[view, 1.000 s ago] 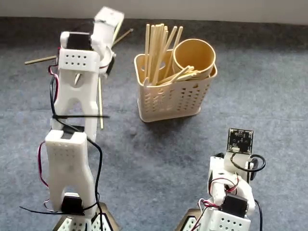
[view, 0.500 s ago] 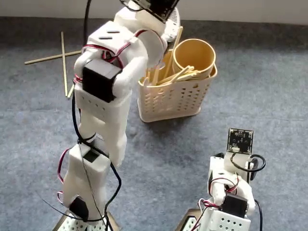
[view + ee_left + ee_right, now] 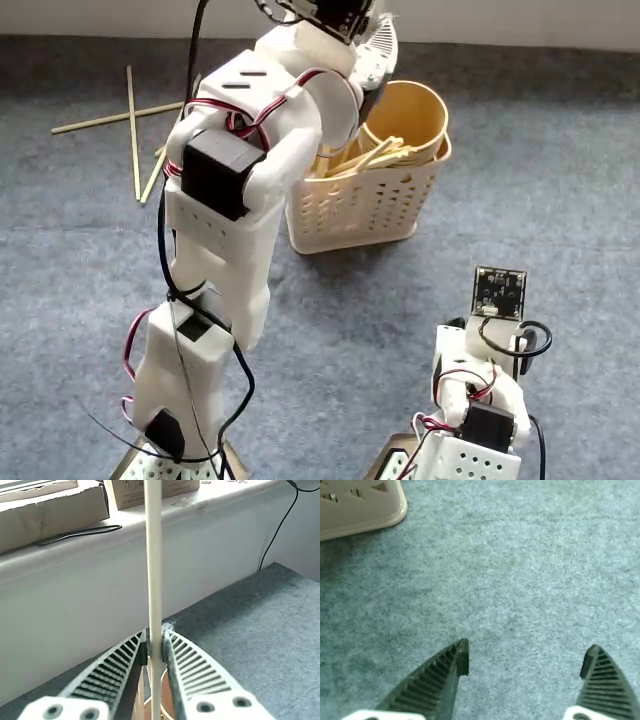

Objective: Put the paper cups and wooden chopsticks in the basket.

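Your two white printed arms
Your left arm (image 3: 228,250) shows black servos and red, black and white wires; your right arm (image 3: 478,385) bears a black camera board (image 3: 499,291) and a perforated shell.

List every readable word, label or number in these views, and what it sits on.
Brown cardboard box: dark print, too blurred to read.
Cream plastic basket, tan paper cup, pale wooden chopstick: no text.
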Available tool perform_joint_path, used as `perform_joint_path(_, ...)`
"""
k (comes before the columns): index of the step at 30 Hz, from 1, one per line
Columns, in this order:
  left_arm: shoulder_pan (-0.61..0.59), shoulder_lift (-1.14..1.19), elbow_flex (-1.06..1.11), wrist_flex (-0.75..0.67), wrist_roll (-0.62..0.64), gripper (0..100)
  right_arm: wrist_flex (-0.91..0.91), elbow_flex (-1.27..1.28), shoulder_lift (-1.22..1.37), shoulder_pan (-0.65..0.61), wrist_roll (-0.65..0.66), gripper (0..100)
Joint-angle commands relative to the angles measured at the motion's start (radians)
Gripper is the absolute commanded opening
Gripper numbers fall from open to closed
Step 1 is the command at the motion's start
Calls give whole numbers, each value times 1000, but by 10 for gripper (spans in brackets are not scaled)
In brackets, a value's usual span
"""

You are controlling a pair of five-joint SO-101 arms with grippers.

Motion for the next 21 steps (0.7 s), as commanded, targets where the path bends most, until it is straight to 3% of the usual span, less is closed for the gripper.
perform_joint_path(1, -35, -33, -35, -44, 15, 73, -19, 124, -8, -8, 12, 347)
perform_joint_path(11, -173, 27, -16, -57, 18, 70, -19, 124, -8, -8, 12, 347)
perform_joint_path(15, -364, 42, -1, 61, 18, 72, -19, 124, -8, -8, 12, 347)
perform_joint_path(21, -664, 211, 239, 152, 17, 78, -19, 124, -8, -8, 12, 347)
